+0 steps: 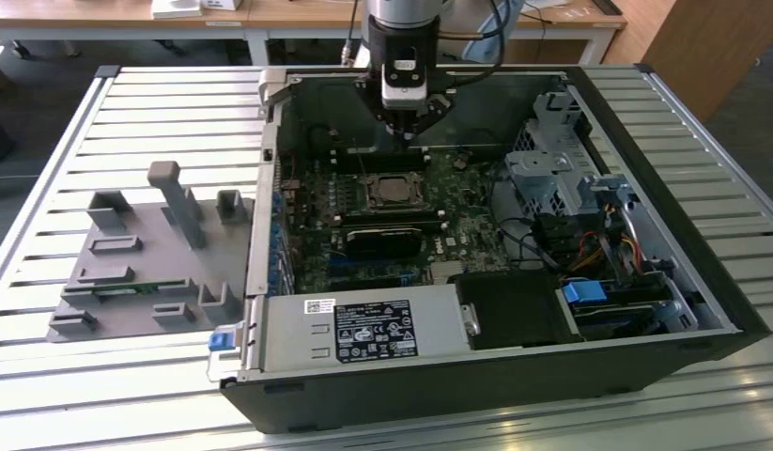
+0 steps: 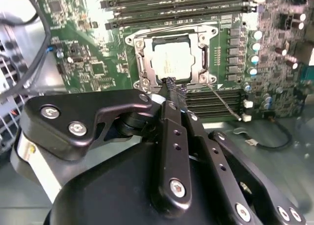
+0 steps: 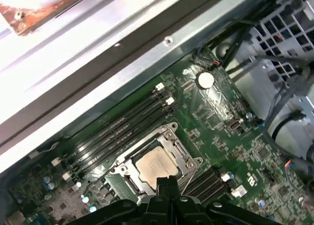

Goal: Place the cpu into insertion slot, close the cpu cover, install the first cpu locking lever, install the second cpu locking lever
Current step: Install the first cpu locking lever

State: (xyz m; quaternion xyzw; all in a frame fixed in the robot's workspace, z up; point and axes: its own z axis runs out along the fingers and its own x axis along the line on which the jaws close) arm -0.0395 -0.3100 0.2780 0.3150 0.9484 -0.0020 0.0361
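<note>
The exterior view looks steeply down from high beyond one long edge of the slatted table (image 1: 60,122), far enough back to take in the whole open computer case (image 1: 687,310). Both wrist views sit close above the green circuit board (image 2: 83,63), looking past the gripper (image 2: 171,84). From different sides, they share the cpu (image 2: 169,61) in the insertion slot (image 2: 206,56).

Bright light made the slatted worktop (image 1: 111,395) shine white. The computer case (image 1: 486,385) was shadowy inside, and its metal edge (image 3: 73,43) glared white in the first wrist view.
</note>
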